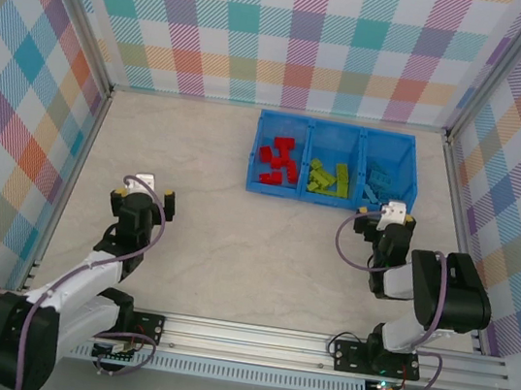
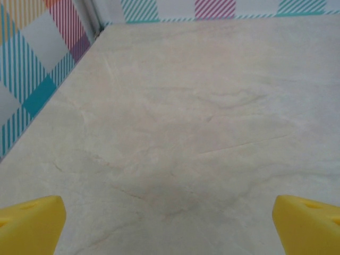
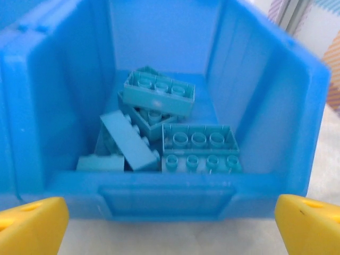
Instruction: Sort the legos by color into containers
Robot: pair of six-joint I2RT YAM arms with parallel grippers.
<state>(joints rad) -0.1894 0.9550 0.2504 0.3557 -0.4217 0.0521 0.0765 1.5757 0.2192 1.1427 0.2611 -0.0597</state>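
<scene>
The bright blue tray (image 1: 256,151) of three joined containers stands at the back right of the table. Its left compartment holds red legos (image 1: 278,158), the middle one lime green legos (image 1: 330,179), the right one light blue legos (image 1: 380,182). My right gripper (image 1: 381,219) is open just in front of the right compartment. In the right wrist view its yellow fingertips (image 3: 32,223) flank the compartment's front wall (image 3: 167,199), with several light blue bricks (image 3: 199,141) piled inside. My left gripper (image 1: 144,199) is open over bare table at the left, its fingertips (image 2: 29,226) holding nothing.
Plaid walls enclose the table on three sides; a wall corner (image 2: 95,21) lies ahead of the left gripper. A metal rail (image 1: 316,346) carrying the arm bases runs along the near edge. Bare marble-patterned tabletop (image 1: 252,253) spreads between the arms.
</scene>
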